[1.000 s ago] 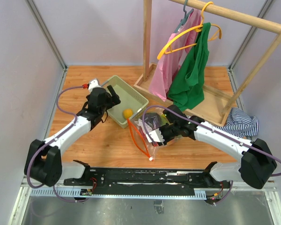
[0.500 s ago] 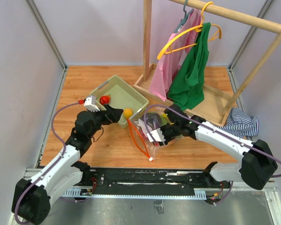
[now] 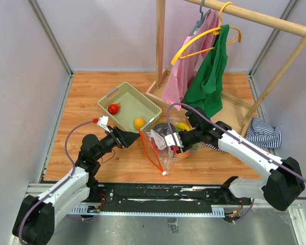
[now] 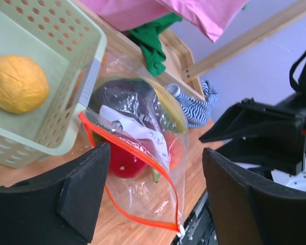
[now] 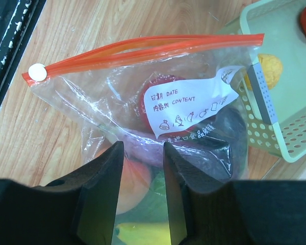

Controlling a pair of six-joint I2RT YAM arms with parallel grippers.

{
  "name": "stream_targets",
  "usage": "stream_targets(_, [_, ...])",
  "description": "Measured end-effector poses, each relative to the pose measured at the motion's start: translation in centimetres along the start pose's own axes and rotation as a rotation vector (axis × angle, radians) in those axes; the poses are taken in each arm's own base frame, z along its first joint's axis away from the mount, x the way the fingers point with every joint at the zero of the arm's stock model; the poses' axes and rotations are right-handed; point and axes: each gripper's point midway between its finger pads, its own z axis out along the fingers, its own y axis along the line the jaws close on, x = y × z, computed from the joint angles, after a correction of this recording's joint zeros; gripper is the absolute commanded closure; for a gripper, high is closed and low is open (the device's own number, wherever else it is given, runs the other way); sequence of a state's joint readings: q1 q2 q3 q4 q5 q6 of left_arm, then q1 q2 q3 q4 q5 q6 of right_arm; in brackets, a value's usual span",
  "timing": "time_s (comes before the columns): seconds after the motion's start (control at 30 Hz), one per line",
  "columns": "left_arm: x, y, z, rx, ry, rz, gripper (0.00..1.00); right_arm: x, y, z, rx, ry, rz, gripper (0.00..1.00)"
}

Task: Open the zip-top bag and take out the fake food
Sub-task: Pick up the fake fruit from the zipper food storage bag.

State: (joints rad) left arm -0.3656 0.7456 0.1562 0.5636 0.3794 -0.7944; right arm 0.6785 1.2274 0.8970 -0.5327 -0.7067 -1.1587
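Roughly mid-table, the zip-top bag (image 3: 160, 148), clear crinkly plastic with a white label, touches the green basket's (image 3: 143, 96) near corner. Its orange zip strip runs far-to-near, mouth partly open, facing left. Fake food (image 5: 163, 87) sits inside. Right gripper (image 5: 143, 148) is above the bag, part open, empty; left gripper (image 4: 155, 153) is spread, empty.

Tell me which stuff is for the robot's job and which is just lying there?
For the job: clear crinkly plastic zip-top bag with orange strip; glossy plastic fake food inside it; round orange plastic fruit and red plastic fruit in the pale green slotted basket.
Just lying about: wooden clothes rack; pink garment; green garment; yellow hanger; blue-striped cloth.
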Motion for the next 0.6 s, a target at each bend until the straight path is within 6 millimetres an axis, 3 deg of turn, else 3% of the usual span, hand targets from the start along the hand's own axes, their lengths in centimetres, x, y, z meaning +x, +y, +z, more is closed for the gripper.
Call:
stream_targets(0.17, [2.0, -0.3, -0.1, 0.055, 0.059, -0.041, 0.44, -0.6, -0.5, -0.9, 0.005, -0.05, 0.057, 0.58])
stream_targets(0.4, [4.5, -2.0, 0.0, 0.129, 0.136, 0.001, 0.44, -1.6, -0.9, -1.2, -0.015, -0.099, 0.104, 0.54])
stream_targets(0.6, [6.7, -1.1, -0.8, 0.141, 0.172, 0.053, 0.42, -3.2, -2.0, -1.6, -0.088, -0.129, 0.092, 0.5])
